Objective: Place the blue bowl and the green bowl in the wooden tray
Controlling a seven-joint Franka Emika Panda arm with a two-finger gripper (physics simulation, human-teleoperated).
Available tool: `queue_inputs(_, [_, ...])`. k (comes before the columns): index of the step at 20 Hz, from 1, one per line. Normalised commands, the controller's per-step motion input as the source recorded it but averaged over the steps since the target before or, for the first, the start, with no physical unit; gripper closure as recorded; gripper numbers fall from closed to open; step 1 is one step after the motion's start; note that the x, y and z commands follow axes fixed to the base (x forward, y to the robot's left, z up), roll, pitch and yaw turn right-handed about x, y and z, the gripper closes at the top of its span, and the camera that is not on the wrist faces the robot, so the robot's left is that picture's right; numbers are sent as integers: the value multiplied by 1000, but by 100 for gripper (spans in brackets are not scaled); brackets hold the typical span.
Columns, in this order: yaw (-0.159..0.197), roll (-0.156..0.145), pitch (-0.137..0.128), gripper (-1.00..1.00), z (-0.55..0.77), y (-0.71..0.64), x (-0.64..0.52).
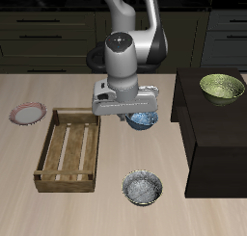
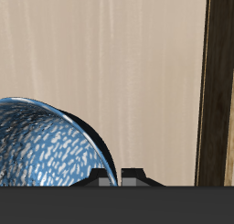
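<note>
My gripper (image 1: 138,113) is shut on the rim of the blue bowl (image 1: 144,119) and holds it just above the table, between the wooden tray (image 1: 68,149) and the dark block. In the wrist view the blue bowl (image 2: 46,150) hangs tilted from the gripper (image 2: 121,178), its rim pinched between the fingertips (image 2: 133,176). The tray's side plank (image 2: 218,81) runs along that view's edge. The tray holds nothing. The green bowl (image 1: 222,86) stands on top of the dark block, away from the gripper.
A grey-white speckled bowl (image 1: 143,188) sits near the table's front edge. A small pink-rimmed plate (image 1: 27,113) lies to the left of the tray's far end. The tall dark block (image 1: 217,134) fills the table's side under the green bowl.
</note>
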Motion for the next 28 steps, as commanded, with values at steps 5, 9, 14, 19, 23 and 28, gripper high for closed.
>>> queue_inputs(5, [13,-13,-53,100,291,-222,-138])
queue_inputs(9, [-1,-34,-51,100,343,-360,-104])
queue_inputs(14, [-11,-40,-52,100,319,-411,-142])
queue_inputs(19, [1,-61,-38,100,220,-369,-28])
queue_inputs(23, [11,-79,-26,100,129,-424,40])
queue_inputs(28, [-17,-16,-3,100,61,-285,69])
